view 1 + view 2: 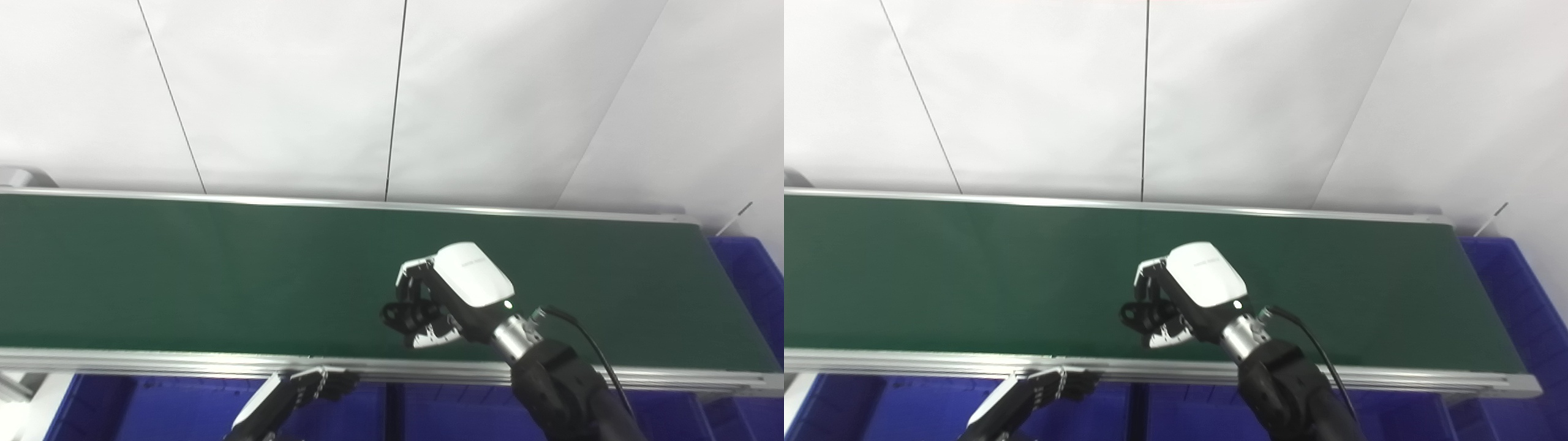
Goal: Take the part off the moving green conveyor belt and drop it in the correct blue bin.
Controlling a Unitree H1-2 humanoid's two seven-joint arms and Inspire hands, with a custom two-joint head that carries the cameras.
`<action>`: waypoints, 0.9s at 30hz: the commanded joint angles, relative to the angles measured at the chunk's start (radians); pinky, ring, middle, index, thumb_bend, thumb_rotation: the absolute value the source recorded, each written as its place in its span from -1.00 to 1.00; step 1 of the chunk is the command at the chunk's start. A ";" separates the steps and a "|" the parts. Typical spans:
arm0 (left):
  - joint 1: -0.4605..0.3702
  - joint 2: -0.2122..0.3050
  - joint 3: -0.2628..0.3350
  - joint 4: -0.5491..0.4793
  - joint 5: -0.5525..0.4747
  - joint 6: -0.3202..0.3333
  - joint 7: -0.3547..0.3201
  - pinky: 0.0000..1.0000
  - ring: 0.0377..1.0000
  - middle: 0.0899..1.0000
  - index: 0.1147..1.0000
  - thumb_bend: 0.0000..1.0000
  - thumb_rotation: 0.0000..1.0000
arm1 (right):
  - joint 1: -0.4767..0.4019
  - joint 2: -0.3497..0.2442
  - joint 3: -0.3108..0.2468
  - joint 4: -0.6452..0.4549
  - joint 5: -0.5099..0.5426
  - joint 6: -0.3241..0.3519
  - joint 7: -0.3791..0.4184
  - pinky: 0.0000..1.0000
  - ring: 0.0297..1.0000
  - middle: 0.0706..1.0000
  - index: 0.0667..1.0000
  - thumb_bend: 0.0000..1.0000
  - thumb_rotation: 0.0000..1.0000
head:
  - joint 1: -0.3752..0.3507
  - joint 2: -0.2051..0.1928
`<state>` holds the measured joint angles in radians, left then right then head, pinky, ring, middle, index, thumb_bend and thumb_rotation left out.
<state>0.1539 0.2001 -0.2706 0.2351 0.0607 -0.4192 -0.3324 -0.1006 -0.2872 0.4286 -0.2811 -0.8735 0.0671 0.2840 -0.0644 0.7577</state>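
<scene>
The green conveyor belt (184,275) runs across the view, and no loose part lies on it. My right hand (444,294) hovers over the belt's near half, right of centre. Its fingers are curled in, shut on a small black part (398,315) that is hard to tell from the dark fingertips. My left hand (294,392) is low, just below the belt's front rail and above a blue bin (171,410). Its fingers are stretched out and it holds nothing.
Blue bins line the space under the belt's front rail (184,361), and another blue bin (753,275) stands past the belt's right end. White wall panels rise behind the belt. A black cable (588,343) trails from my right wrist.
</scene>
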 commanded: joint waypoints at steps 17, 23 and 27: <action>0.019 0.029 0.042 -0.096 -0.106 0.064 -0.056 0.23 0.39 0.44 0.36 0.81 -0.69 | 0.251 -0.032 -0.032 0.004 -0.099 0.022 0.040 -0.34 -0.34 -0.23 -0.07 0.05 -1.00 | -0.037 0.075; 0.023 0.038 0.050 -0.118 -0.109 0.093 -0.061 0.23 0.40 0.46 0.37 0.82 -0.66 | 0.225 -0.022 -0.016 0.105 -0.169 0.031 0.029 -0.38 -0.29 -0.19 -0.06 0.05 -1.00 | -0.034 0.080; 0.024 0.040 0.055 -0.121 -0.111 0.091 -0.065 0.24 0.41 0.46 0.37 0.81 -0.68 | 0.242 0.005 -0.026 0.102 -0.149 0.044 0.032 -0.01 0.18 0.21 -0.06 0.02 -0.77 | -0.041 0.083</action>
<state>0.1864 0.2311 -0.2221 0.1514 -0.0350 -0.3112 -0.3917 0.1433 -0.2928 0.4106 -0.1442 -1.0343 0.0801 0.3250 -0.1043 0.8391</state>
